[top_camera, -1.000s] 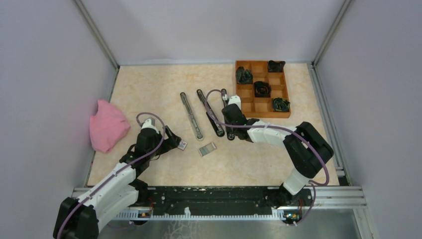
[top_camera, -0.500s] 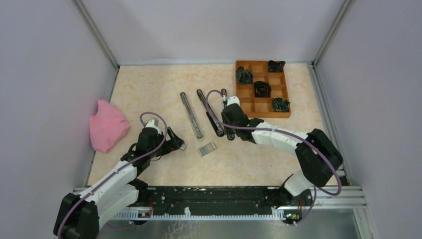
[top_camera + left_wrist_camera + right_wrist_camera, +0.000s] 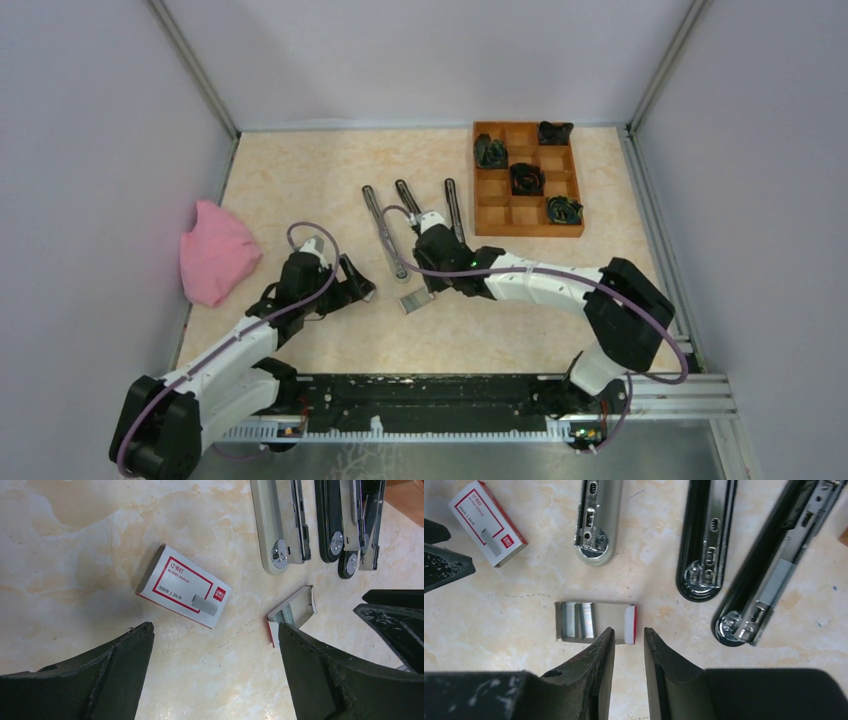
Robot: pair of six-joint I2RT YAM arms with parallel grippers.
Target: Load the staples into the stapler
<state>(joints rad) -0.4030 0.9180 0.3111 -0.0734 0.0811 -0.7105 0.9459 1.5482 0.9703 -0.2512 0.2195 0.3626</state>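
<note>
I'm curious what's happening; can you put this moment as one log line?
right gripper: slightly open, poised at staple tray, holding nothing | left gripper: wide open near staple box | three staplers: lying open

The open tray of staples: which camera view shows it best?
The right wrist view: the open tray of staples lies flat and near, with the silvery staples visible inside. The left wrist view shows the tray slanted, and its contents are hard to read. The top external view gives only a small pale shape.

You have three staplers, one staple box, one tray of staples, one pink cloth, and one wooden organizer with four dark bundles.
</note>
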